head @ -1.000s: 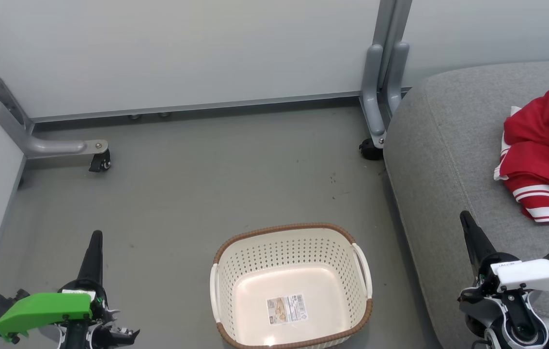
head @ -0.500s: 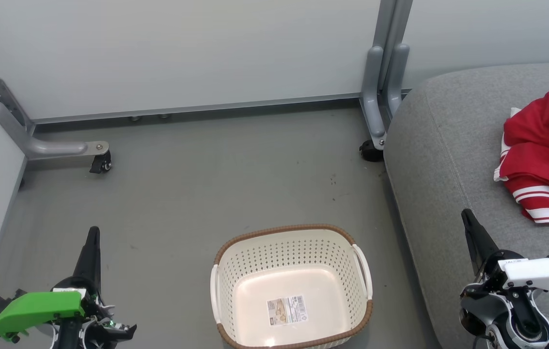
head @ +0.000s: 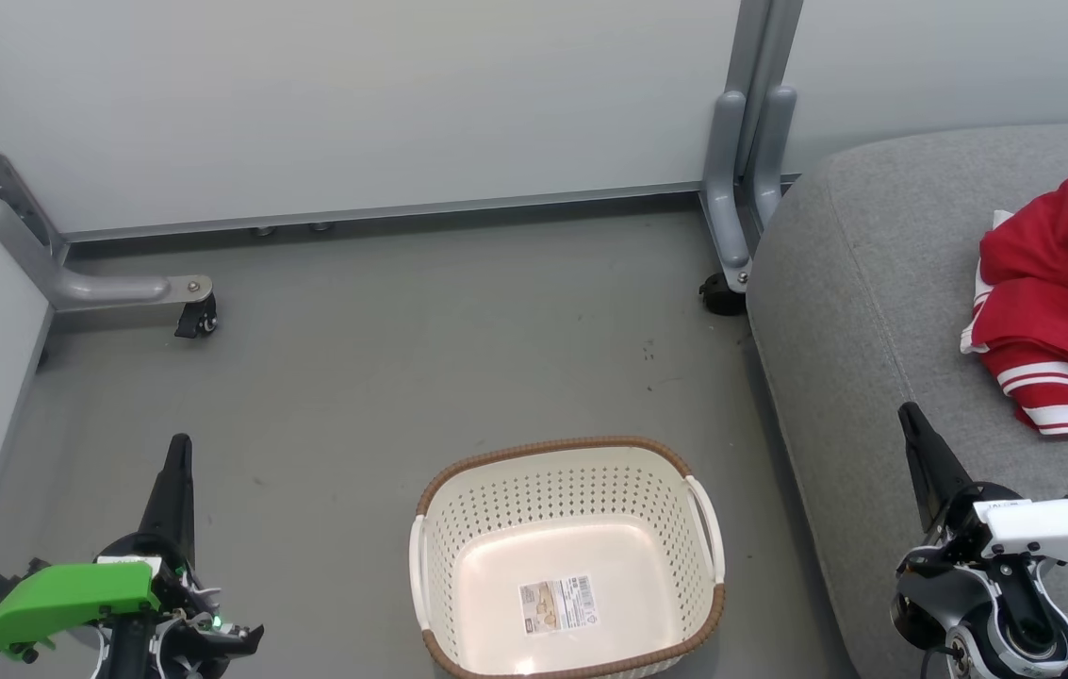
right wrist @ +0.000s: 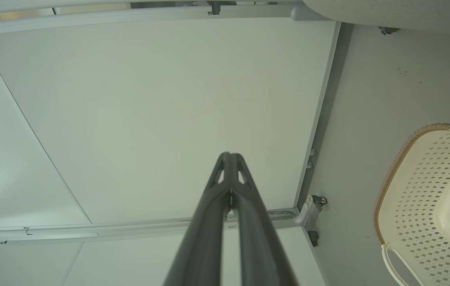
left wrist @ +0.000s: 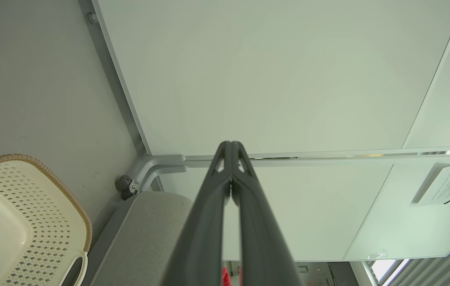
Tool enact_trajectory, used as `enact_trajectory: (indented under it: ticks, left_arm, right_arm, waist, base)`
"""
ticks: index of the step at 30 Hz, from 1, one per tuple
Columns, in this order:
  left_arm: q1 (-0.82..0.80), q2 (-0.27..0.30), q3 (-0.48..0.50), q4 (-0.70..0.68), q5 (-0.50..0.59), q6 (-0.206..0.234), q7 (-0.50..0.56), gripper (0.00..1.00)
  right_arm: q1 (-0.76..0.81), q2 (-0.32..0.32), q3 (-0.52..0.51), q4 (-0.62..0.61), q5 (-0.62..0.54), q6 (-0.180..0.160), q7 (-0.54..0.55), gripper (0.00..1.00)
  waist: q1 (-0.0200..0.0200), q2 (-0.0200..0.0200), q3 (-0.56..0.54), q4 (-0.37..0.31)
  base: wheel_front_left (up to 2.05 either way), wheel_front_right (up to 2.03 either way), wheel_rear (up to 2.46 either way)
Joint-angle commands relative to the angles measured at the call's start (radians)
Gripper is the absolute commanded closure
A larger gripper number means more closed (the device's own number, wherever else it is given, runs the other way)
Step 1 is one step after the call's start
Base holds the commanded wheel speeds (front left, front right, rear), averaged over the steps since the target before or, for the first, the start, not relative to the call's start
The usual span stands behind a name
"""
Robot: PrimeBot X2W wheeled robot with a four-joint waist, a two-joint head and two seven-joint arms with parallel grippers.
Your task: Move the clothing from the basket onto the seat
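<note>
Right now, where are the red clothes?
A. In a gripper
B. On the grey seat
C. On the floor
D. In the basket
B: the red clothing lies on the grey seat, while the basket on the floor has just its sticker inside.

Staged lab test bay, pale partition panels (head: 354, 94) on castered grey frames (head: 730, 189), bare grey floor (head: 402, 330)
</note>
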Motion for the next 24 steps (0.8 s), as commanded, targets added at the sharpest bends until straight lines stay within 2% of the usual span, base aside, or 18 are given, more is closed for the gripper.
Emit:
enact_trajectory:
  ticks: [1, 24]
  left_arm:
    - [-0.009, 0.002, 0.002, 0.001, -0.004, -0.005, 0.004, 1.00]
    - [-0.009, 0.002, 0.002, 0.001, -0.004, -0.005, 0.003, 1.00]
  right_arm:
    - [-0.006, 0.000, -0.003, 0.002, -0.002, 0.000, 0.004, 1.00]
    - [-0.007, 0.007, -0.012, 0.003, -0.009, 0.000, 0.011, 1.00]
  waist:
    - [0.0000, 0.0000, 0.000, 0.000]
    - [0.0000, 0.0000, 0.000, 0.000]
  base:
    - [0.00, 0.00, 0.00]
    - [0.00, 0.00, 0.00]
